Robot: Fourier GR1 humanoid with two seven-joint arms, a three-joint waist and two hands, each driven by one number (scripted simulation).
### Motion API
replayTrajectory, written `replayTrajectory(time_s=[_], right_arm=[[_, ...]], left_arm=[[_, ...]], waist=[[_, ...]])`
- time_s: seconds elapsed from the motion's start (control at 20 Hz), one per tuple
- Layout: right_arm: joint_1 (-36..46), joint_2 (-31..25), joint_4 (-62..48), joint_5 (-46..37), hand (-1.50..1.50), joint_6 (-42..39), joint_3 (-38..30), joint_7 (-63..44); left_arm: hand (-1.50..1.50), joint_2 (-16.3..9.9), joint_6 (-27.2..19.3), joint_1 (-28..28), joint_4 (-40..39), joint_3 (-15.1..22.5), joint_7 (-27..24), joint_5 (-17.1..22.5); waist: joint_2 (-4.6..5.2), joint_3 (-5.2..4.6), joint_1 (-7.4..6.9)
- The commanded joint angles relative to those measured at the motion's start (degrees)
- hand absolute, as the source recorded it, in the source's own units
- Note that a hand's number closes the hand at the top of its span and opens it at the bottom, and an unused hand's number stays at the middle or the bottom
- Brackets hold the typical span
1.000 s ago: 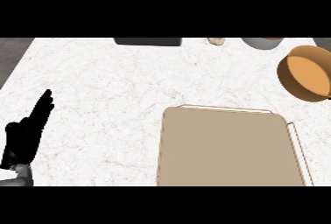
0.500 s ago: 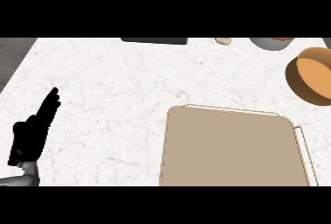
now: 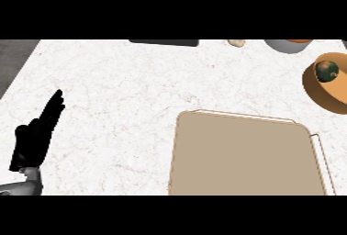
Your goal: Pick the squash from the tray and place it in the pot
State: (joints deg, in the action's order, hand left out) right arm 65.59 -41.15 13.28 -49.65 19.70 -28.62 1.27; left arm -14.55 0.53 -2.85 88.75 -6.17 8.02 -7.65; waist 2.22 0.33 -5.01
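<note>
L hand (image 3: 34, 140) is resting at the view's left edge on the white tabletop (image 3: 129, 92), fingers (image 3: 53, 105) straight & pointing up, gripping nothing. R hand isn't showing. The squash (image 3: 327, 70), dark green, is sitting inside the orange pot (image 3: 318, 94), far right of the fingers & a bit higher up. The tan tray (image 3: 244, 158) is lying right of the fingers, w/ nothing on it.
</note>
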Motion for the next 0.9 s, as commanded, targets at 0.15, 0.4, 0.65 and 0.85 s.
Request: replayTrajectory(time_s=[0.15, 0.4, 0.65, 0.85], right_arm=[[1.39, 1.96, 3.52, 9.91, -1.5, 6.07, -9.21, 11.6], [1.58, -0.78, 3.93, 17.83, -1.5, 2.26, -16.23, 17.5], [-0.55, -1.99, 1.03, 20.37, -1.5, -3.09, -17.46, 18.67], [-2.01, -1.76, 1.28, 23.58, -1.5, -8.24, -18.45, 18.96]], left_arm=[[0.0, 0.29, -0.84, -2.04, -0.92, -0.06, 0.34, -0.67], [0.0, -0.33, -0.28, -0.3, 0.58, -0.88, 1.33, 0.02], [0.0, 0.52, -0.33, 2.7, 2.51, -0.22, 1.2, -0.49], [0.0, -0.22, -0.84, 1.09, 1.85, -1.04, 3.04, -1.31]], waist=[[-0.05, 0.12, 1.01], [-0.78, -0.01, 1.72], [-1.23, -0.16, 2.3], [-1.65, -0.22, 3.44]])
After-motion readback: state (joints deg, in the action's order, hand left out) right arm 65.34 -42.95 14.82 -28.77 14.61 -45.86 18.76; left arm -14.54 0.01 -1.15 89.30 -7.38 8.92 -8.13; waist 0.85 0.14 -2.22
